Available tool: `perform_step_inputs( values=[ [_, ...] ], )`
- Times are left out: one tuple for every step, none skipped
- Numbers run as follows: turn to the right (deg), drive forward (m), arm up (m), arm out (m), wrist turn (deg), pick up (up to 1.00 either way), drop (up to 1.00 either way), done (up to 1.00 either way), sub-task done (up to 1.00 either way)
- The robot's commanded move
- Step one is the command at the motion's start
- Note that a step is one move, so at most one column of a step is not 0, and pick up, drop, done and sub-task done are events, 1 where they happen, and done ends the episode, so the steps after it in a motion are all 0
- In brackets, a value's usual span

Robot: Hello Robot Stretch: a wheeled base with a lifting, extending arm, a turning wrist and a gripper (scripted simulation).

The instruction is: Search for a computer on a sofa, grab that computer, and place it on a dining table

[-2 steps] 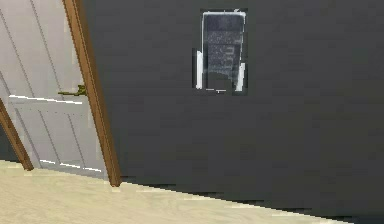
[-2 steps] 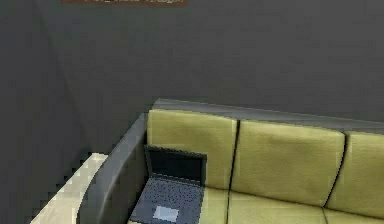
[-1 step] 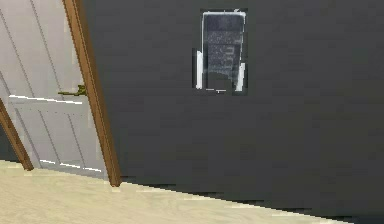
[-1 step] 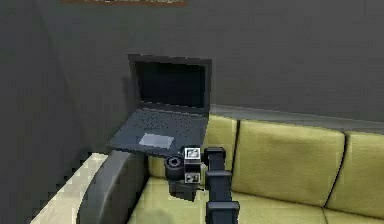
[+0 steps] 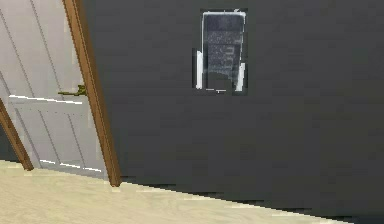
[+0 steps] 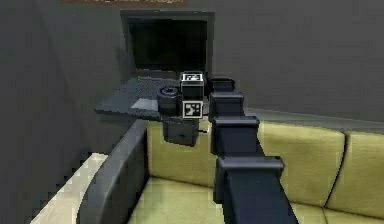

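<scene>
An open dark laptop (image 6: pixel 150 62) with a black screen hangs in the air before the dark wall, clear of the sofa below. My gripper (image 6: pixel 163 100) is at the laptop's base and holds it. The dark arm bar (image 6: pixel 240 150) rises from the arm side view's bottom edge, with two white marker squares (image 6: pixel 190 92) at its far end. Below stands a sofa (image 6: pixel 310 160) with yellow-green cushions and a grey armrest (image 6: pixel 112 178).
The forward view has a dark wall (image 5: pixel 300 120) close ahead with a small framed panel (image 5: pixel 221 52) on it. A white door (image 5: pixel 45 90) in a brown frame, with a brass handle (image 5: pixel 72 92), stands at the left. Beige floor (image 5: pixel 60 200) runs along the bottom.
</scene>
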Motion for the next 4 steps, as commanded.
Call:
perform_step_inputs(
  values=[
    [0.0,0.0,0.0,0.0,-45.0,0.0,0.0,0.0,0.0],
    [0.0,0.0,0.0,0.0,-45.0,0.0,0.0,0.0,0.0],
    [0.0,0.0,0.0,0.0,-45.0,0.0,0.0,0.0,0.0],
    [0.0,0.0,0.0,0.0,-9.0,0.0,0.0,0.0,0.0]
  ],
)
